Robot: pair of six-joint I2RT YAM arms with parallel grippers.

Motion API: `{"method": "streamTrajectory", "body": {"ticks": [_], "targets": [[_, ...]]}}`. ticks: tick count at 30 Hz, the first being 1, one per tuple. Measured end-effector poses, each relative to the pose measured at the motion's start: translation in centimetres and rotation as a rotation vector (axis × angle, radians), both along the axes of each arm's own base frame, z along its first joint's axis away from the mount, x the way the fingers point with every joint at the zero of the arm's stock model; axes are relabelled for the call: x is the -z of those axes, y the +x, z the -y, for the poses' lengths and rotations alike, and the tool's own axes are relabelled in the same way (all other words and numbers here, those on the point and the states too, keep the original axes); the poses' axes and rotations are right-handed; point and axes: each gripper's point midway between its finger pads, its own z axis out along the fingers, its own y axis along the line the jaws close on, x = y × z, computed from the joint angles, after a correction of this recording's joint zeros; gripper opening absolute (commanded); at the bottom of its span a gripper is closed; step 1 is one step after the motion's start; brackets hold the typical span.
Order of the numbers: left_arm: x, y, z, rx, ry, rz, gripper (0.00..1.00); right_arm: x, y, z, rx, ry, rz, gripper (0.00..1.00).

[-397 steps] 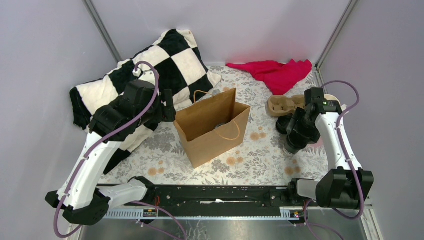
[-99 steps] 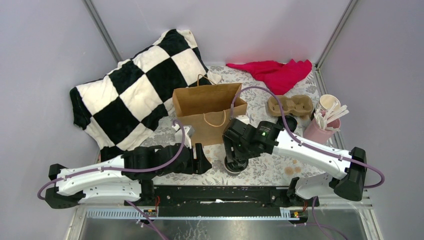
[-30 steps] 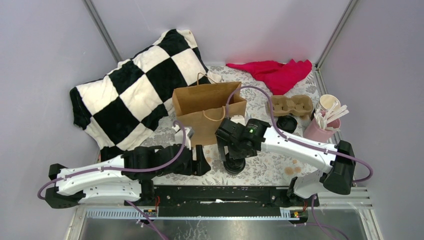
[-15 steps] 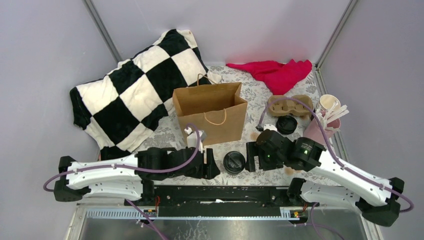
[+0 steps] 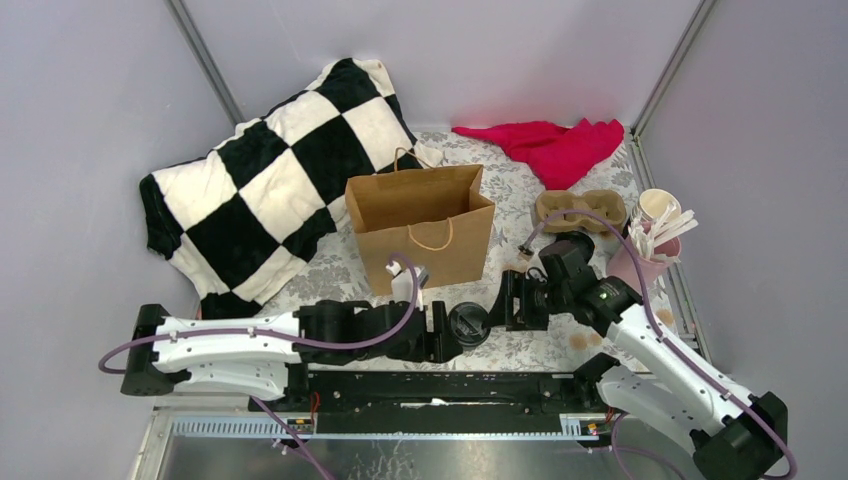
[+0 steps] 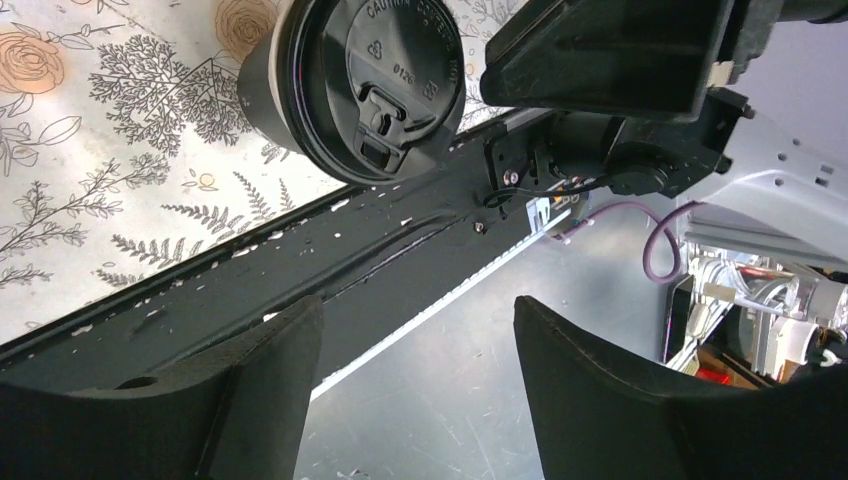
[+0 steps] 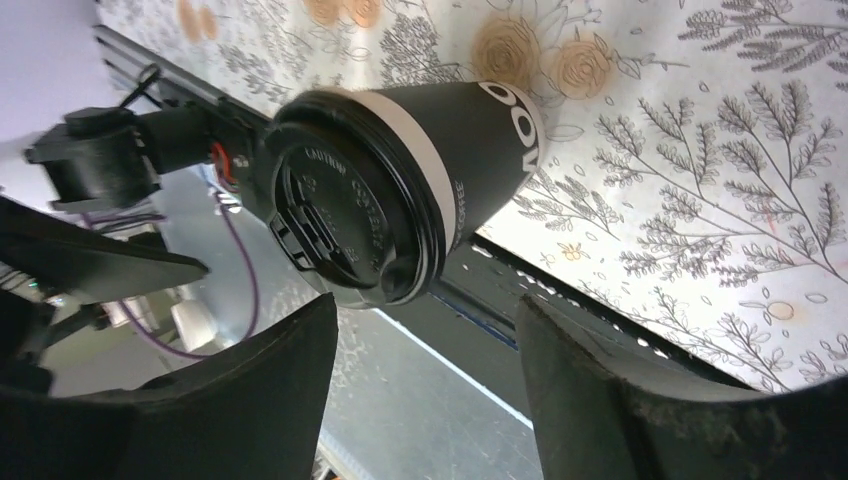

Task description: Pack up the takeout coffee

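Black cup [image 5: 468, 324] stands lower centre, at the table [image 5: 330, 285] edge. Left claw [image 6: 415, 320] and right claw [image 7: 425, 320] gape empty; either's nudge could topple it.

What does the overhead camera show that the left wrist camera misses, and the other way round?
Only the overhead view: the brown paper bag, checkered pillow, red cloth, cardboard cup carrier and pink stirrer cup. Only the left wrist: the raised lettering and sip flap on the lid. Both: the black coffee cup upright near the floral table's front edge, beside the black rail.
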Motion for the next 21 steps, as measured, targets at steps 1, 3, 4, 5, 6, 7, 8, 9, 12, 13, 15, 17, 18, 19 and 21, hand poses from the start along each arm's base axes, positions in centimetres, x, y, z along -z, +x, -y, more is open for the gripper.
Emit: {"method": "streamTrajectory", "body": {"ticks": [1, 3, 4, 5, 6, 7, 8, 9, 12, 13, 15, 17, 18, 19, 21], "targets": [[0.1, 0.1, 0.3, -0.004, -0.005, -0.007, 0.72, -0.2, 0.4, -0.1, 0.002, 0.020, 0.000, 0.71], [0.5, 0.6, 0.8, -0.019, -0.009, -0.018, 0.70, -0.2, 1.1, -0.1, 0.008, 0.049, -0.006, 0.71], [0.8, 0.9, 1.1, -0.032, -0.014, -0.027, 0.68, -0.2, 1.4, -0.1, 0.008, 0.060, -0.012, 0.71], [1.2, 1.2, 1.2, -0.044, -0.020, -0.038, 0.67, -0.1, 1.7, -0.2, 0.003, 0.069, -0.018, 0.70], [1.6, 1.4, 1.3, -0.055, -0.026, -0.049, 0.66, 0.0, 1.9, -0.3, -0.002, 0.075, -0.024, 0.70], [2.0, 1.7, 1.2, -0.071, -0.029, -0.059, 0.66, 0.2, 2.1, -0.4, -0.009, 0.082, -0.034, 0.69], [2.5, 2.1, 1.1, -0.086, -0.034, -0.068, 0.65, 0.3, 2.2, -0.5, -0.016, 0.087, -0.044, 0.69], [3.2, 2.4, 1.0, -0.104, -0.036, -0.079, 0.65, 0.5, 2.4, -0.6, -0.021, 0.091, -0.052, 0.68], [4.6, 3.0, 0.5, -0.137, -0.034, -0.104, 0.65, 0.9, 2.8, -1.0, -0.039, 0.104, -0.069, 0.66], [4.9, 3.2, 0.4, -0.146, -0.037, -0.112, 0.65, 0.9, 2.8, -1.2, -0.045, 0.111, -0.073, 0.66], [4.9, 3.5, 0.4, -0.161, -0.050, -0.120, 0.64, 1.0, 3.0, -1.5, -0.057, 0.126, -0.078, 0.66], [4.7, 4.0, 0.6, -0.175, -0.072, -0.123, 0.64, 1.1, 3.3, -1.9, -0.063, 0.138, -0.080, 0.65], [4.5, 4.2, 0.7, -0.180, -0.080, -0.124, 0.64, 1.1, 3.3, -2.0, -0.065, 0.142, -0.082, 0.65], [4.4, 4.4, 0.8, -0.187, -0.091, -0.124, 0.64, 1.1, 3.4, -2.0, -0.066, 0.146, -0.082, 0.66], [4.1, 4.7, 0.9, -0.199, -0.107, -0.127, 0.65, 1.1, 3.6, -2.2, -0.068, 0.154, -0.087, 0.66]]}}
